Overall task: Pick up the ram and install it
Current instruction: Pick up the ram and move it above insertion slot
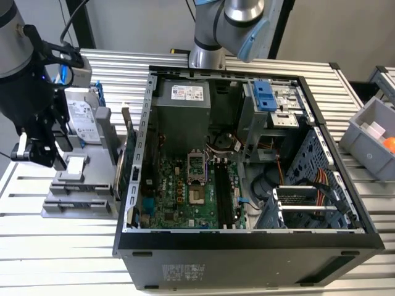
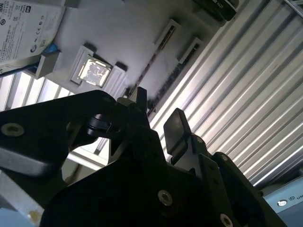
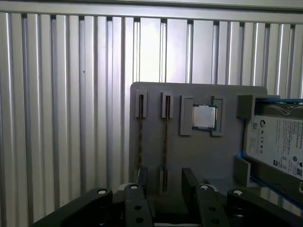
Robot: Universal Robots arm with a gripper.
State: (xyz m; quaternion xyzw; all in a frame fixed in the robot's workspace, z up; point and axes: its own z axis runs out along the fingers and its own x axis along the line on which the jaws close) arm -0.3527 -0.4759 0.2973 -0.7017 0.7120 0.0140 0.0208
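- Standing on edge in its slot on the grey fixture plate (image 3: 208,156), the ram stick (image 3: 165,135) is waiting to be picked. You are seeing it in the first wrist view, with a second stick (image 3: 140,135) standing just beside it in the neighbouring slot.
- The gripper (image 3: 164,179) is hovering well above that stick and off to the side, with its fingers (image 3: 190,178) spread apart. It is holding nothing, and neither pad is looking pressed against the stick.
- Further along the same plate, a processor chip (image 3: 204,117) and a hard drive (image 3: 279,142) are lying in their own holders, clear of the fingers.
- In the exterior view, the arm (image 1: 24,92) is working over that plate at the exterior view's left, well apart from the open computer case (image 1: 247,256).
- Inside the case, the memory slots (image 1: 223,194) on the motherboard (image 1: 179,191) are looking unfilled, as far as you can judge.
- Judging progress: the approach is still under way, the grasp is not yet made and the install is not begun.
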